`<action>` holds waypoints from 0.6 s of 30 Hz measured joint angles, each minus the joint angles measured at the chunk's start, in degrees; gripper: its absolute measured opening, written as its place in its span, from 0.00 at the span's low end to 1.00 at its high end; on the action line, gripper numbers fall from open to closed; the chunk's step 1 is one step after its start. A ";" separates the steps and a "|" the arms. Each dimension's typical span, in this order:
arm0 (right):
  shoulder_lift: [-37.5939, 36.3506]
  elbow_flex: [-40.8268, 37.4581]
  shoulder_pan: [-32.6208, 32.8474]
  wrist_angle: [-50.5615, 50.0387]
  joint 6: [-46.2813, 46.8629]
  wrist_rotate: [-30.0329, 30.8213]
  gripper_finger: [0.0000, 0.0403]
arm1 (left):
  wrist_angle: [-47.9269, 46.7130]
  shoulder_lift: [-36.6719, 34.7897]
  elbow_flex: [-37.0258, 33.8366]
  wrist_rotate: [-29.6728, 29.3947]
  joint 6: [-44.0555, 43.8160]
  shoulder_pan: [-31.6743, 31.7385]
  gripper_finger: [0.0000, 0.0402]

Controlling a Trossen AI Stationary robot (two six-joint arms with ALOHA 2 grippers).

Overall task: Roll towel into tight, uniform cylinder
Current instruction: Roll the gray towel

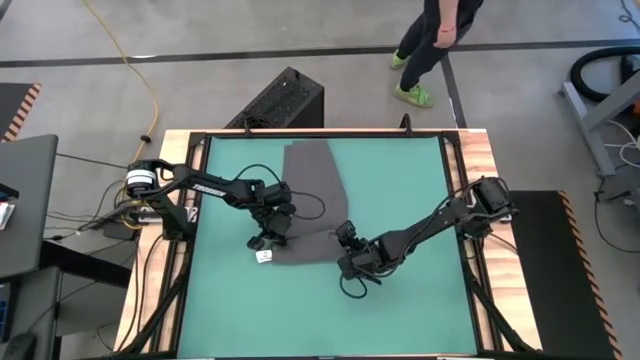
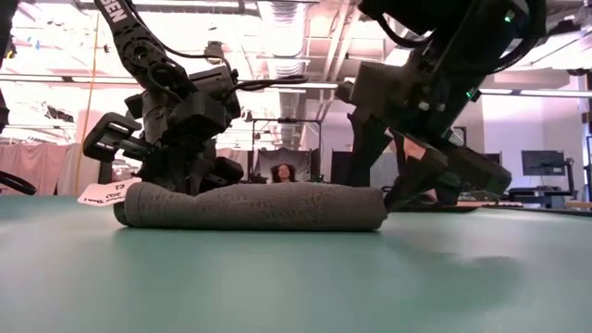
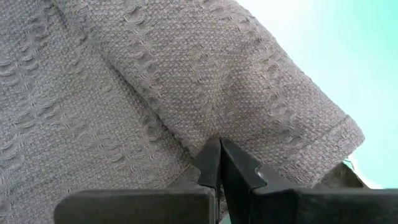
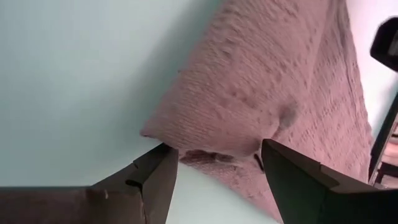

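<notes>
Grey concrete floor surrounds the table (image 1: pixel 480 150), whose wooden border frames a teal mat (image 1: pixel 400 190). Seen from above, the towel (image 1: pixel 312 190) lies left of the mat's centre: a flat dark grey length running from about 12 o'clock down to a rolled end at the middle. The left gripper (image 1: pixel 266 240) sits at the roll's 9 o'clock end, just above a small white tag (image 1: pixel 264 256). The right gripper (image 1: pixel 347 240) is at the roll's 3 o'clock end. A person (image 1: pixel 430 45) walks on the floor at 12 o'clock, and a black box (image 1: pixel 280 100) stands beyond the table's far edge.

At table height, the towel (image 2: pixel 254 205) shows as a low grey roll lying across the mat (image 2: pixel 296 277). The left gripper (image 2: pixel 180 176) is down behind its 9 o'clock end beside the white tag (image 2: pixel 106 192); the right gripper (image 2: pixel 416 190) stands at its 3 o'clock end.

From the left wrist, the left gripper (image 3: pixel 220 163) is clenched, fingertips together and pressed onto the woven towel (image 3: pixel 155 81).

From the right wrist, the right gripper (image 4: pixel 217 165) is released, its fingers (image 4: pixel 158 174) spread wide on either side of the towel's (image 4: pixel 261 87) rolled end, with no grip on it.
</notes>
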 joint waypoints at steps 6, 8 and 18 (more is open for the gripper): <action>0.00 0.00 -0.62 1.31 -1.72 -3.07 0.64 | 0.23 0.00 0.00 -0.01 0.12 0.01 0.00; 0.00 0.00 -0.64 1.93 -2.42 -3.08 0.64 | 0.24 0.00 0.00 -0.02 0.12 0.02 0.00; 0.69 0.05 -2.87 3.30 -1.65 -8.37 0.55 | 0.48 0.00 0.00 -0.11 1.45 0.02 0.00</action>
